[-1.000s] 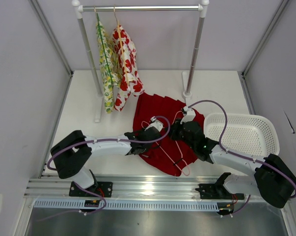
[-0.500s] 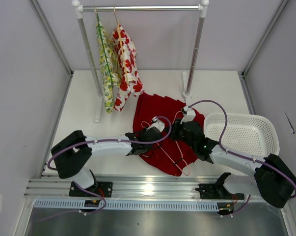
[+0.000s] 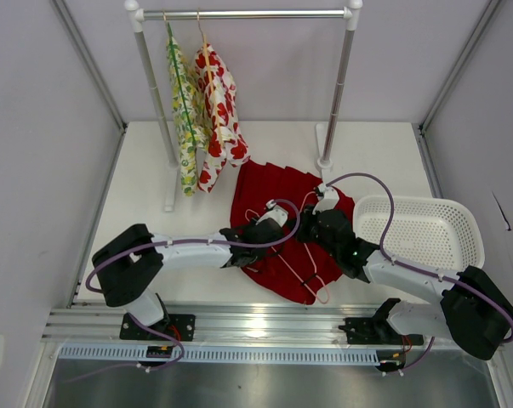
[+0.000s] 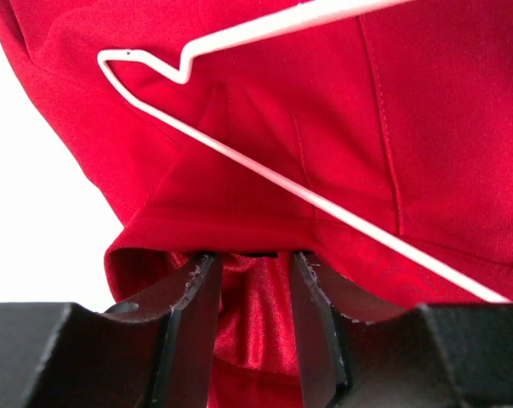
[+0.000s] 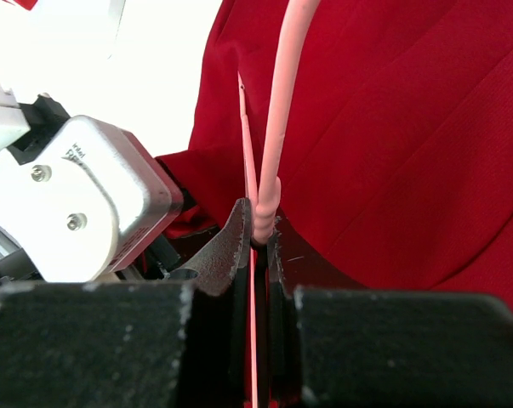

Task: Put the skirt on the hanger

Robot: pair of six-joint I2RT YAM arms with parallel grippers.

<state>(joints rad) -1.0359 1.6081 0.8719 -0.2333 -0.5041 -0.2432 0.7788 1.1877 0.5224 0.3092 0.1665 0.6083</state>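
The deep red skirt [image 3: 277,191] lies flat on the table's middle. The pale pink hanger [image 3: 297,270] lies on top of it, with one end reaching toward the front edge. My left gripper [image 3: 258,232] is at the skirt's left hem. In the left wrist view its fingers [image 4: 190,293] stand part open around a bunched fold of the skirt [image 4: 265,119], with the hanger's wire [image 4: 324,206] crossing just beyond. My right gripper [image 3: 310,226] is shut on the hanger's twisted neck [image 5: 265,208] above the skirt [image 5: 392,127].
A clothes rack [image 3: 239,14] stands at the back, holding a yellow-green floral garment [image 3: 185,119] and a white garment with red prints [image 3: 219,115]. Its right post [image 3: 334,102] rises just behind the skirt. A white basket [image 3: 422,231] sits at the right.
My left gripper has shifted slightly to the right along the skirt's hem. The right gripper and the hanger have stayed put.
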